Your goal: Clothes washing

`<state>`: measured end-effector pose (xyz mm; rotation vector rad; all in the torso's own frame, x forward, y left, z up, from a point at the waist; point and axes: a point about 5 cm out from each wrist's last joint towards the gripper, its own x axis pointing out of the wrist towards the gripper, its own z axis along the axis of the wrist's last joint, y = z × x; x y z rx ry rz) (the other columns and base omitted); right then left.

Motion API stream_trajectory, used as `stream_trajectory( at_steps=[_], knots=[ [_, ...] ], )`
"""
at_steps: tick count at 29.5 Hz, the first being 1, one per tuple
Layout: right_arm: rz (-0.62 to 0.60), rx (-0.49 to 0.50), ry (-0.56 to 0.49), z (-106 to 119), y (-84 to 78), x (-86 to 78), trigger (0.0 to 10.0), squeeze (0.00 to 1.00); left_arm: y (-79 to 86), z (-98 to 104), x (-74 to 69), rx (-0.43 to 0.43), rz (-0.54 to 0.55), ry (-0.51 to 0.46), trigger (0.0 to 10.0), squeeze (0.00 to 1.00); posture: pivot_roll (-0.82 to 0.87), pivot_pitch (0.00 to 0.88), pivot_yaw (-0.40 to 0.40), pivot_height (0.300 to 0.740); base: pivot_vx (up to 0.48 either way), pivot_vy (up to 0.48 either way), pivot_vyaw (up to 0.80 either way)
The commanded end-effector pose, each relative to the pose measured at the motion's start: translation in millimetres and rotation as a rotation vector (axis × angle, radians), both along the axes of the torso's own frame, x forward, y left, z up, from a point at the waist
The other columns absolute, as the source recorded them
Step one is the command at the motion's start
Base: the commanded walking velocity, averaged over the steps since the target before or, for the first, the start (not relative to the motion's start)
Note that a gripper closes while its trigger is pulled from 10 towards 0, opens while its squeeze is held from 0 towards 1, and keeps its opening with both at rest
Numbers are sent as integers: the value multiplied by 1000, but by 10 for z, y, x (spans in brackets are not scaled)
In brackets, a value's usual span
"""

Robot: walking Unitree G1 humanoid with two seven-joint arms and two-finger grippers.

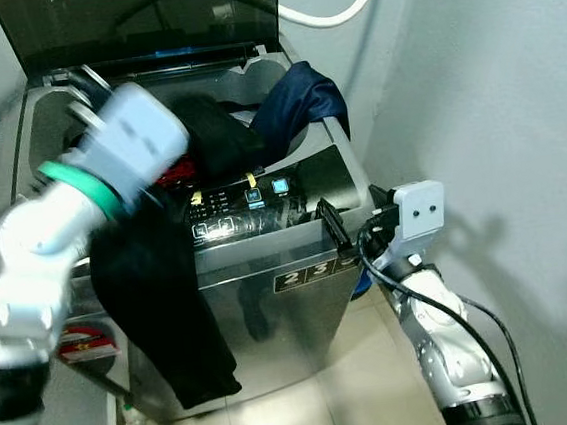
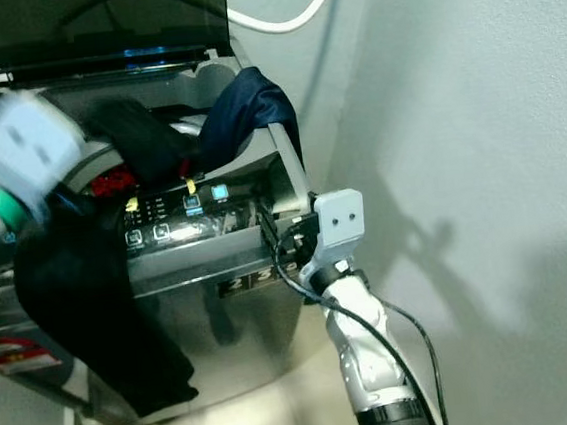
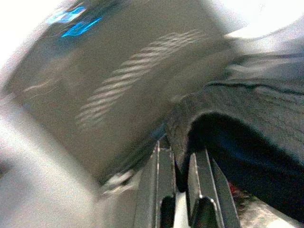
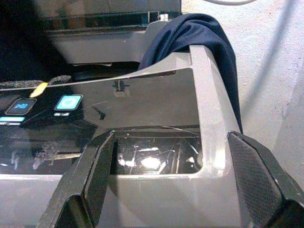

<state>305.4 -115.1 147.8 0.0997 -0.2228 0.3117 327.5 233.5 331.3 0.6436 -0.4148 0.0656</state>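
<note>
Grey wall behind washer (image 1: 269,274), lid up. Left gripper (image 3: 183,190) over tub, fingers pinching black garment (image 1: 163,314) draped down washer front, likely lifting it in. Right gripper (image 4: 175,175) spread wide at washer's front corner; navy cloth (image 1: 303,100) over rim.

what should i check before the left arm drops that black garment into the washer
1. Lid up: ok.
2. Left tool pinching the black garment: ok, fabric sits between its fingers.
3. Garment clear of the front: not ok, it hangs down over the control panel.
4. Navy garment inside the tub: not ok, it drapes over the right rim.
5. Right tool clear of the opening: ok, open at the washer's front right corner.
6. Room left in the tub: cannot tell.
</note>
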Motion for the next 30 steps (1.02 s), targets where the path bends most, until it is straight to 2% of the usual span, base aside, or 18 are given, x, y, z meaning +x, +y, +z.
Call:
stream_trajectory(
  at_steps=[1,3,4,5,6,7,9,10,11,14,17,22,23,24,25,26,28,30],
  knots=[
    [14,-10,30,-64,26,0,10000,0,347,117,91,-154,104,-59,10000,0,91,7,-24,740,0,0,0],
    [14,-10,30,-64,26,0,10000,0,347,117,91,-154,104,-59,10000,0,91,7,-24,740,0,0,0],
    [18,-10,30,-61,34,2,10000,0,366,152,148,-182,87,-60,10000,0,91,7,-24,740,0,0,0],
    [21,-10,28,-54,42,3,10000,0,309,168,249,-204,39,-31,10000,0,90,10,-25,740,0,0,0],
    [21,-10,28,-54,42,3,10000,0,309,168,249,-204,39,-31,10000,0,90,10,-25,740,0,0,0],
    [23,-10,26,-47,48,4,10000,0,254,190,325,-215,7,-23,10000,0,85,13,-21,740,0,0,0],
    [23,-10,26,-47,48,4,10000,0,254,190,325,-215,7,-23,10000,0,85,13,-21,740,0,0,0],
    [23,-9,24,-40,52,3,10000,0,187,193,401,-228,-20,-2,10000,188,80,15,-16,740,0,0,0],
    [21,-10,20,-34,54,-3,10000,0,108,197,464,-244,-46,17,10000,1000,69,17,-8,740,0,0,0],
    [17,-11,17,-32,49,-13,10000,0,31,239,499,-249,-51,-1,10000,1000,63,18,-3,740,0,0,0],
    [8,-11,17,-41,35,-33,10000,0,-120,489,462,-138,-11,-164,10000,1000,64,23,1,740,0,0,0],
    [9,-10,18,-43,39,-34,10000,0,-169,609,440,-113,-29,-231,10000,1000,65,23,0,740,0,0,0],
    [10,-9,19,-45,46,-32,10000,0,-229,675,401,-92,-75,-276,10000,1000,73,21,3,740,0,0,0],
    [11,-6,20,-46,53,-31,10000,0,-310,729,327,-50,-125,-332,10000,471,73,21,7,740,0,0,0],
    [11,-4,20,-47,58,-32,10000,0,-395,768,234,2,-163,-397,10000,0,73,21,7,740,0,0,0],
    [11,-4,20,-47,58,-32,10000,0,-395,768,234,2,-163,-397,10000,0,73,21,7,740,0,0,0],
    [10,-2,20,-48,62,-34,10000,0,-509,790,91,66,-202,-478,10000,0,73,21,9,740,0,0,0],
    [10,-1,20,-48,62,-35,10000,0,-525,791,68,75,-206,-491,10000,0,73,21,9,740,0,0,0]
  ],
)
